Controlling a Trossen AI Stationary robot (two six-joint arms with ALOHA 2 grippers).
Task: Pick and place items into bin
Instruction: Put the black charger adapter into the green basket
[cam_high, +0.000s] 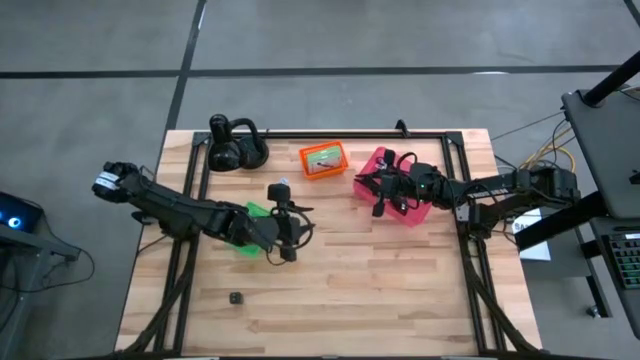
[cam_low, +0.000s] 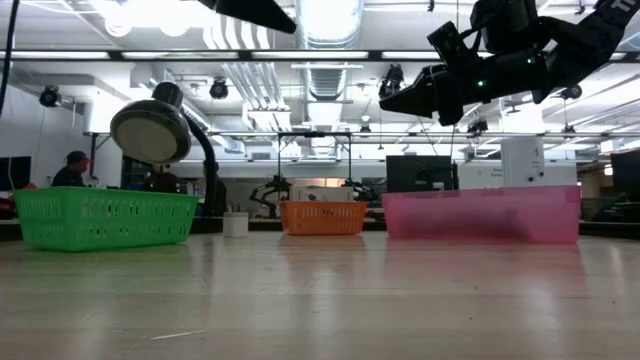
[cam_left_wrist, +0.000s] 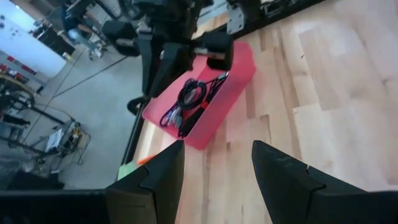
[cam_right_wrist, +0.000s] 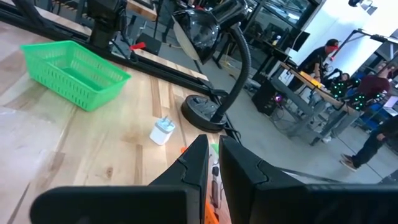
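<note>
The pink bin (cam_high: 392, 200) stands at the table's right far part; in the left wrist view the pink bin (cam_left_wrist: 239, 74) holds coiled black cables (cam_left_wrist: 194, 93) and a purple cable (cam_left_wrist: 169, 115). My right gripper (cam_high: 378, 190) hovers shut above the bin's left end, high over the table in the low view (cam_low: 385, 103). My left gripper (cam_high: 288, 212) is open at mid table, over bare wood beside the green basket (cam_high: 250, 228), its fingers (cam_left_wrist: 163, 168) pointing toward the bin. A tiny white piece (cam_right_wrist: 163, 131) stands on the wood near the lamp. A tiny black block (cam_high: 236, 297) lies near the table's near edge.
An orange basket (cam_high: 323, 158) with something green in it sits at the far edge between the black desk lamp (cam_high: 235, 145) and the pink bin. A black frame runs round the table (cam_high: 440, 300). Bare wood lies across the near half. People stand in the room beyond.
</note>
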